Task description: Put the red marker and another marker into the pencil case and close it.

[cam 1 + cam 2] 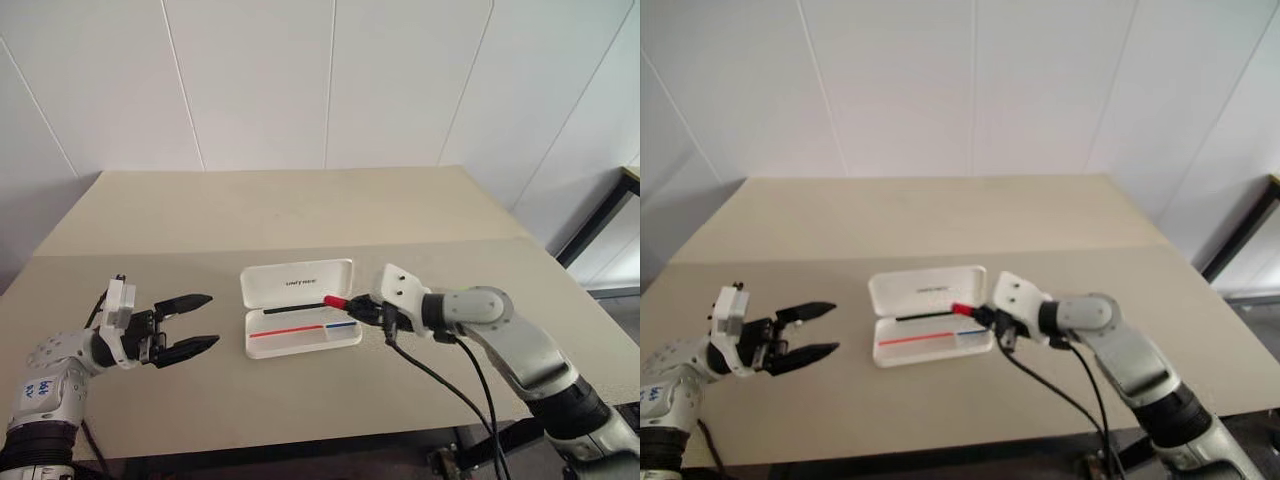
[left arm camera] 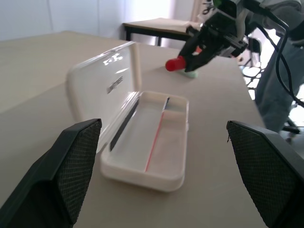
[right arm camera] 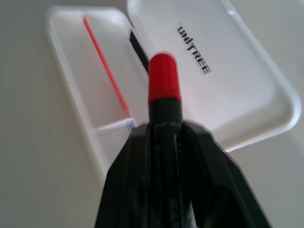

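Right end effector clamped on the red marker, left one wide open; I'd level it over the open pencil case before dropping.

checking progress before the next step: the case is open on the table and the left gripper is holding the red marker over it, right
Not quite. The right gripper is shut on the red marker, not the left. The left gripper hangs open with nothing between its fingers, off to the side of the pencil case. The left eye view shows this. The case does lie open on the table.
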